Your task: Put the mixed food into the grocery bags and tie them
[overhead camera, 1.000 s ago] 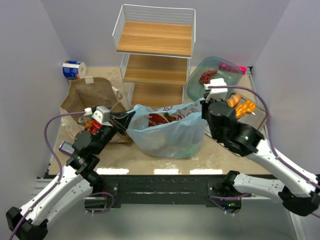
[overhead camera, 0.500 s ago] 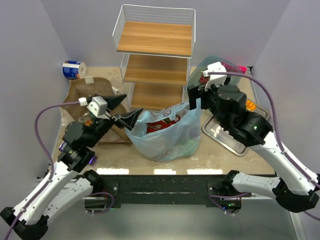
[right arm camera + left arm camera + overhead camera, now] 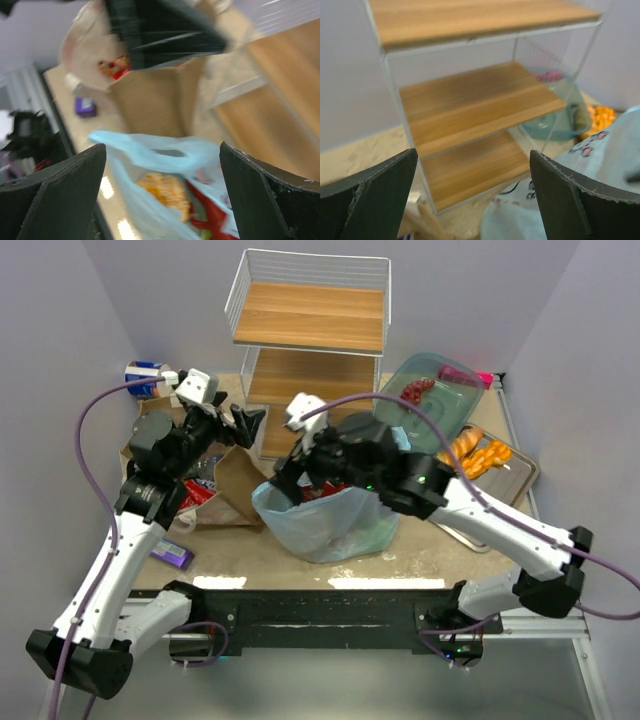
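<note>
Left pincer (image 3: pixel 472 152) held spread, empty | right pincer (image 3: pixel 162 145) spread over light-blue bag (image 3: pixel 330 525), frame centre | tying judged to be prepared

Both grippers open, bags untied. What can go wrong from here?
1. The blue plastic bag stands open and untied with food inside. A clumsy grab by the right gripper at its loose handle might tip it and spill.
2. The left gripper hangs close to the right one by the paper bag, so the arms may clash.
3. The breads lie on the tray, not bagged. Tying now would leave them out.
</note>
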`<state>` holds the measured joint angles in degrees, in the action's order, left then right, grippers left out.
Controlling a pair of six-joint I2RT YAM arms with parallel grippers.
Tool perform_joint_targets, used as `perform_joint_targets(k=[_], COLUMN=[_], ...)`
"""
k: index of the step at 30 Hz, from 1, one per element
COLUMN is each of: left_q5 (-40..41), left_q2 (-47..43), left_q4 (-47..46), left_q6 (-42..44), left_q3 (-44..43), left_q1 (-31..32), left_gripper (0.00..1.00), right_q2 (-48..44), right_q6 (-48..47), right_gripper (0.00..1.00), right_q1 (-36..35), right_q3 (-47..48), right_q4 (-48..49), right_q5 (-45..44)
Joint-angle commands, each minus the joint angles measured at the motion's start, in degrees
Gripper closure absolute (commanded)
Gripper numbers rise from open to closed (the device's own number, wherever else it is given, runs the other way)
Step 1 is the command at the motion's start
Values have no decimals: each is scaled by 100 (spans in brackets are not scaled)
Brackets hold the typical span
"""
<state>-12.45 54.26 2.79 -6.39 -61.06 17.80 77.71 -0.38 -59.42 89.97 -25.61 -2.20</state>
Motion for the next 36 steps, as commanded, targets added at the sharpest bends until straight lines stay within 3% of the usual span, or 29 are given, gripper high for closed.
perform_joint_targets(k=[1,8,15,19,36], left_q5=[-328,-56,-30,-21,-91], left_q2=[-91,-188,-258,-276,-320], left_q4=[-154,-358,-384,-375,-375], left_q6=[41,68,33,68,94], left_q3=[392,788,903,929,938], left_q1=[-505,-620,-620,-611,-620], left_gripper=[0,0,0,0,0], right_q2=[183,-467,-257,-90,886], right_q6=[818,2963,2562,2333,1682], right_gripper=[1,3,1,1,1], right_q1=[-421,-570,-1256,-1502,-1793], right_q3=[82,-919,-1333,-1404,-1017], right_q4=[556,1390,1733,2147,2173], right_q5=[-333,-904,-2398,-2724,-4166])
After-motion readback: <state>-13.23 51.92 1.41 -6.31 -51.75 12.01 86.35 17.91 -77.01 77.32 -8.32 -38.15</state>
